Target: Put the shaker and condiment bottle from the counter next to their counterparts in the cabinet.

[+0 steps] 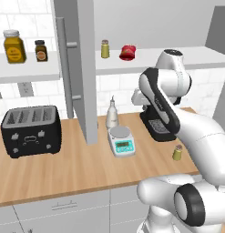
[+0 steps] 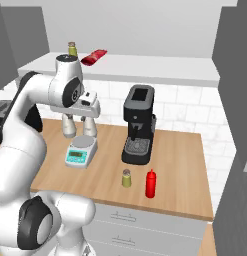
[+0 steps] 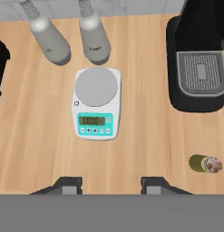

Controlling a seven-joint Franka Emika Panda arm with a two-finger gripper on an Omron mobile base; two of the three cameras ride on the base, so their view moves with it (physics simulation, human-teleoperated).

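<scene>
Yellow shaker (image 2: 126, 178) and red condiment bottle (image 2: 151, 183) both stand on the worktop (image 2: 180, 165), side by side in front of the coffee machine (image 2: 138, 124). Nothing is moved yet. Their twins (image 1: 105, 49) wait on the cabinet shelf (image 1: 145, 63). The gripper (image 3: 109, 185) hangs above the scale (image 3: 96, 103), pinched in and holding nothing.

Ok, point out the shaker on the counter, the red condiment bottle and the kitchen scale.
shaker (image 2: 126, 178): right base view, on its olive body.
condiment bottle (image 2: 151, 184): right base view, on its red body.
kitchen scale (image 3: 96, 86): hand view, on its round grey pan.
</scene>
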